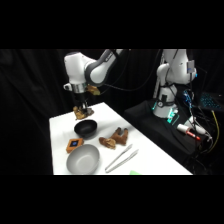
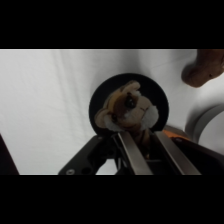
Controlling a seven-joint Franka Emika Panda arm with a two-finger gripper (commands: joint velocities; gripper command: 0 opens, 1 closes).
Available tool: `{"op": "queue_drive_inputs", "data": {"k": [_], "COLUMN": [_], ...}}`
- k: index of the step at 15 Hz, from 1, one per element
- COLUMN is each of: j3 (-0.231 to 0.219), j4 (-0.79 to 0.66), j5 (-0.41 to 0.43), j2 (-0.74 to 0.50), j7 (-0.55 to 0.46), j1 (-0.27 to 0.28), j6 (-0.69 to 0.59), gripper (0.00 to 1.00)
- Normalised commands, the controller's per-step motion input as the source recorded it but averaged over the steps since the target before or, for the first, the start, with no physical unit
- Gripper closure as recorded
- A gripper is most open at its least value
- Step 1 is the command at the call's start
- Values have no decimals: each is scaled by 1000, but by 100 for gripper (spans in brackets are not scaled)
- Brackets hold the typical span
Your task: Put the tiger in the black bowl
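Observation:
The tiger [image 2: 126, 111], a small tan-and-brown plush, hangs between my fingers [image 2: 131, 150], with my gripper [image 2: 142, 142] shut on it. In the side view my gripper [image 1: 81, 111] holds the tiger [image 1: 80, 113] just above and slightly behind the black bowl [image 1: 86, 128]. Through the wrist camera the black bowl [image 2: 161, 100] lies directly beneath the tiger, its rim ringing the toy.
A grey bowl [image 1: 83, 160] sits near the front edge, with an orange block [image 1: 74, 144] beside it. Two reddish-brown toy figures [image 1: 114, 138] lie right of the black bowl. Metal tongs [image 1: 121, 159] rest at the front right. The table's far edge runs just behind my gripper.

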Motion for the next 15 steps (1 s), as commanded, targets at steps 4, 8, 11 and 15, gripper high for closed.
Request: {"op": "queue_drive_inputs", "data": {"k": [4, 8, 11, 15], "j3": [77, 37, -10, -53], "j4": [241, 128, 65, 25], "j5": [101, 14, -73, -191], "j2": [214, 77, -41, -306], "j7": [-50, -6, 23, 29], "j1": [-80, -55, -23, 45], "j6": [48, 59, -42, -510], "gripper": [42, 9, 0, 0]}}
